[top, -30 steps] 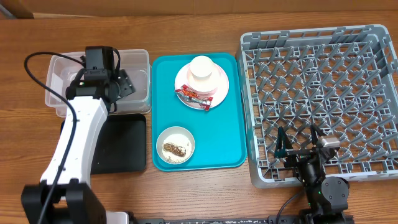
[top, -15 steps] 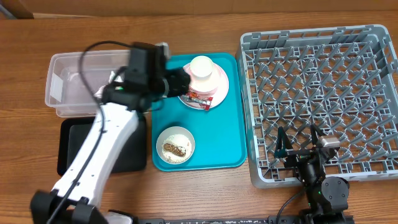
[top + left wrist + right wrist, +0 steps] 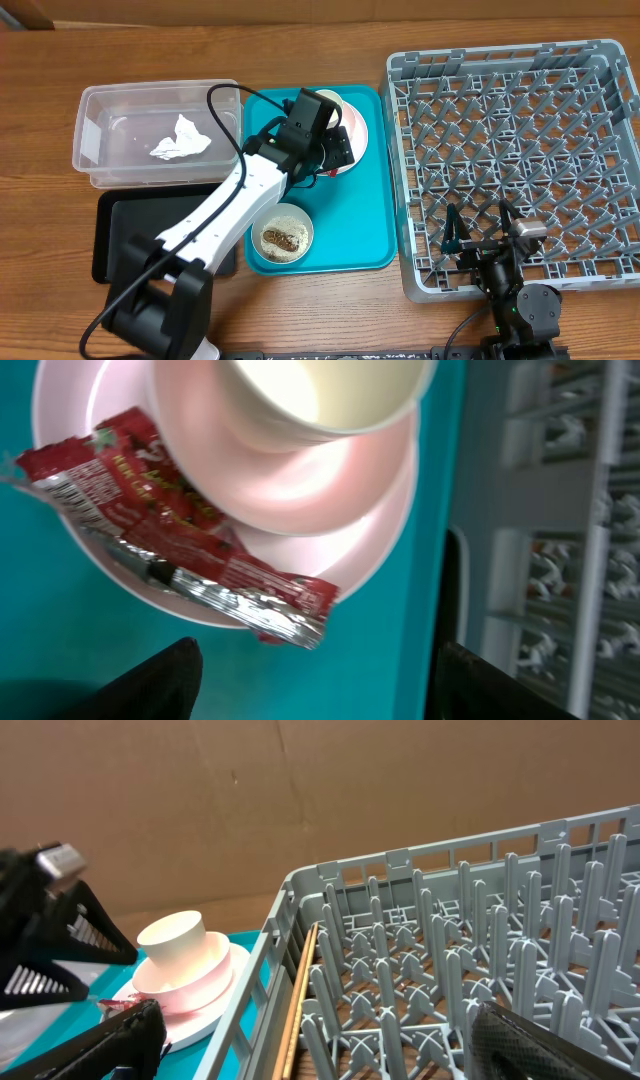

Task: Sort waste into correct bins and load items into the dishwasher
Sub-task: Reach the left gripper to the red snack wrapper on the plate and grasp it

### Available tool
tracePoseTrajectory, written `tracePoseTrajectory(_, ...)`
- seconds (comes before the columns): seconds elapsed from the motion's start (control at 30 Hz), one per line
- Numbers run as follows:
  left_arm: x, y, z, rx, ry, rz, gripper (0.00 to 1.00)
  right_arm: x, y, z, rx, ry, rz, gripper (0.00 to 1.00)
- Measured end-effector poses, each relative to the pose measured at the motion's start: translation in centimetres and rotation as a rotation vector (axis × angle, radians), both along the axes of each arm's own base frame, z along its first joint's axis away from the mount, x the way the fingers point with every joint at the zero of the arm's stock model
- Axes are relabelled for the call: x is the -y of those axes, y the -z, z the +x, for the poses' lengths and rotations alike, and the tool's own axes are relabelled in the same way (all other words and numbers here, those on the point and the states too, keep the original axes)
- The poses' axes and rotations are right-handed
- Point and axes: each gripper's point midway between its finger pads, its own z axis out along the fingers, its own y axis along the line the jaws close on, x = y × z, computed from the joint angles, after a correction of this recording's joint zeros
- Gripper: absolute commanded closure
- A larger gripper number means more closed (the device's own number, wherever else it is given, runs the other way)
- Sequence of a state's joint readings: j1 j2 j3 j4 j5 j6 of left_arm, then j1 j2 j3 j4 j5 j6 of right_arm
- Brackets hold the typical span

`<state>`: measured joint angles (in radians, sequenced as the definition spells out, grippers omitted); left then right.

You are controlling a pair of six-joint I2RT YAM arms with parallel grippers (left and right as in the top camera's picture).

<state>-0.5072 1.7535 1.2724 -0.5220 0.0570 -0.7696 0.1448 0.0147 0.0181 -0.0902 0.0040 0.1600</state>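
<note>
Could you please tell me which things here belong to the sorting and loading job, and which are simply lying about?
Part of the job: wrapper, napkin, bowl of rice, pink plate, pink bowl, cup, clear tub, black tray, dish rack.

Just lying about: teal tray, cardboard behind the table.

By the bench's left edge we find the tub at the far side with the napkin in it, and the flat tray just before it, toward the near edge. Mid-bench lies the big tray. At its far end the plate bears a bowl with the cup on top, and the wrapper lies across the plate's near rim. At its near end sits the rice bowl. The rack fills the right side, just beside the big tray.
</note>
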Motion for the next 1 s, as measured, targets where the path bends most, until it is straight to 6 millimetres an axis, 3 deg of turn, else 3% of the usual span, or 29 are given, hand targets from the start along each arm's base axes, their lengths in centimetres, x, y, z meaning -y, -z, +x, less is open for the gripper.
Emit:
tracePoseTrajectory(0.43, -0.8, 4.6, 1.0, -0.068, -0.128, 0.043, 0.21, 0.0, 0.0, 0.0, 0.0, 0.001, 0.0, 0.0)
tracePoseTrajectory(0.67, -0.9, 4.7, 1.1, -0.07, -0.138, 0.045, 0.25, 0.0, 0.0, 0.0, 0.0, 0.0, 0.0, 0.0)
tracePoseTrajectory(0.8, -1.1, 4.8, 1.1, -0.069, -0.143, 0.056, 0.39, 0.0, 0.0, 0.0, 0.0, 0.0, 0.0, 0.0)
tracePoseTrajectory(1.0, -1.4, 5.0, 0.8, -0.082, -0.15, 0.07, 0.41, 0.0, 0.0, 0.0, 0.0, 0.0, 0.0, 0.0)
